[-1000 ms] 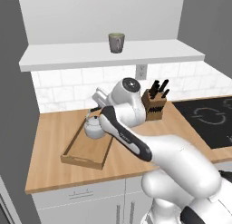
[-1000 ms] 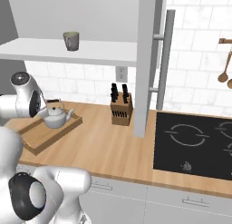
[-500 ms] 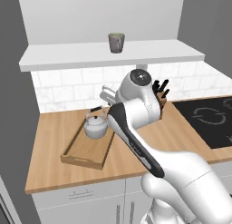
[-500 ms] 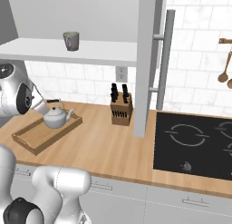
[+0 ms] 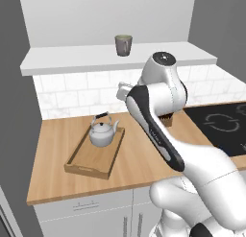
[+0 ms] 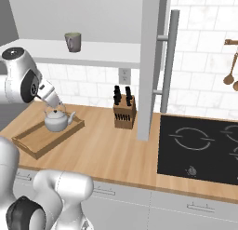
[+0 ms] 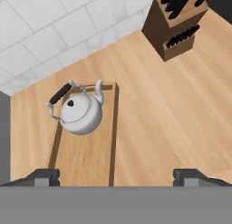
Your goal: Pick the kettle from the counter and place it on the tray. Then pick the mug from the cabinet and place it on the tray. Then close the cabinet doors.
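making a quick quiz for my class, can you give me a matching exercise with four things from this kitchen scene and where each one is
Things:
1. kettle
2. mug
3. knife block
4. tray

Places:
A. on the cabinet shelf
B. on the counter, by the tiled wall
C. flat on the counter, under the kettle
D. on the tray's far end

Pairs: 1-D, 2-A, 3-B, 4-C
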### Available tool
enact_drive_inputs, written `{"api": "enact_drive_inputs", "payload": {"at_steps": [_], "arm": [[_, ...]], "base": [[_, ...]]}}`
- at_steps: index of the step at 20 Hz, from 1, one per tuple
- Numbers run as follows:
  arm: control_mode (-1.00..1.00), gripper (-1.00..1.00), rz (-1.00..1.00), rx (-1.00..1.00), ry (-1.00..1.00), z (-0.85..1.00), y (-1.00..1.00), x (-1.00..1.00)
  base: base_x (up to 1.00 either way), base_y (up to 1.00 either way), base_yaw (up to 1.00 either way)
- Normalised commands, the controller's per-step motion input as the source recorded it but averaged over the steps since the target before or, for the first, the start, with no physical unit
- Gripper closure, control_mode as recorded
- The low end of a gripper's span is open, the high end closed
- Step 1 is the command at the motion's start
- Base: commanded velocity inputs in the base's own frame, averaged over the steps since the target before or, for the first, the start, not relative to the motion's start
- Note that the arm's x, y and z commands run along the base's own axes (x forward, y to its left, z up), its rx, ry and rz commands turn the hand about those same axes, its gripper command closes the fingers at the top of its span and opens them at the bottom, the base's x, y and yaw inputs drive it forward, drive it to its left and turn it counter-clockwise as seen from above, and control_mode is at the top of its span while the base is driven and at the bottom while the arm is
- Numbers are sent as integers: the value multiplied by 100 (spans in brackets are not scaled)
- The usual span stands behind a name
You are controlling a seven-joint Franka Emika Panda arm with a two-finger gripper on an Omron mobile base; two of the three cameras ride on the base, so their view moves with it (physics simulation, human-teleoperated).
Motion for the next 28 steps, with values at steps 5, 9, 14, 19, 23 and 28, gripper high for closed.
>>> {"api": "enact_drive_inputs", "payload": {"at_steps": [5, 9, 14, 19, 23, 28], "arm": [[-100, -100, 12, 0, -6, 1, -16, -36], [-100, -100, 15, 0, -4, 11, -14, -25], [-100, -100, 27, 0, -7, 22, -22, -15], [-100, -100, 5, -9, -5, 62, 4, 0], [-100, -100, -5, -6, -16, 68, 18, 0], [-100, -100, -6, -4, -17, 48, 1, 5]], "base": [[0, 0, 0], [0, 0, 0], [0, 0, 0], [0, 0, 0], [0, 0, 0], [0, 0, 0]]}}
